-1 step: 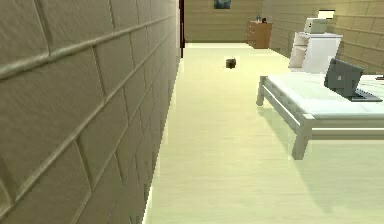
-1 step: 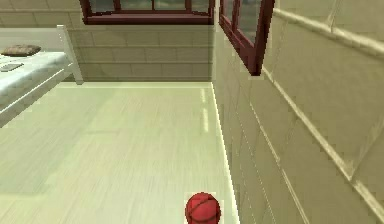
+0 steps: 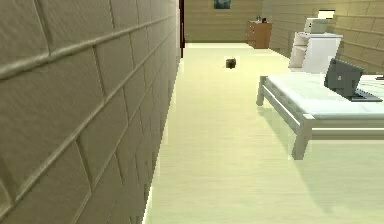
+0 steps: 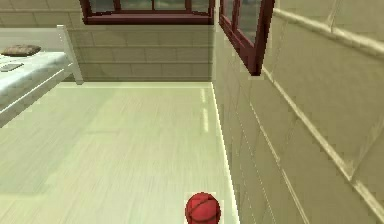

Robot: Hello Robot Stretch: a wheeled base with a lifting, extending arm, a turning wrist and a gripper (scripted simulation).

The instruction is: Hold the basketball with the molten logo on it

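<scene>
A red-orange ball with dark seams, shaped like a basketball (image 4: 203, 209), lies on the pale floor at the bottom of the arm side view, close to the foot of the block wall (image 4: 300, 110). Any logo on it is too small to make out.
A block wall (image 3: 80, 110) covers the forward view's left. A white bed (image 3: 325, 100) carrying an open laptop (image 3: 345, 78) stands at the right, with a small dark object (image 3: 231, 63) on the floor beyond and a wooden cabinet (image 3: 260, 34) at the back. Dark-red framed windows (image 4: 245, 35) line the walls in the arm side view.
</scene>
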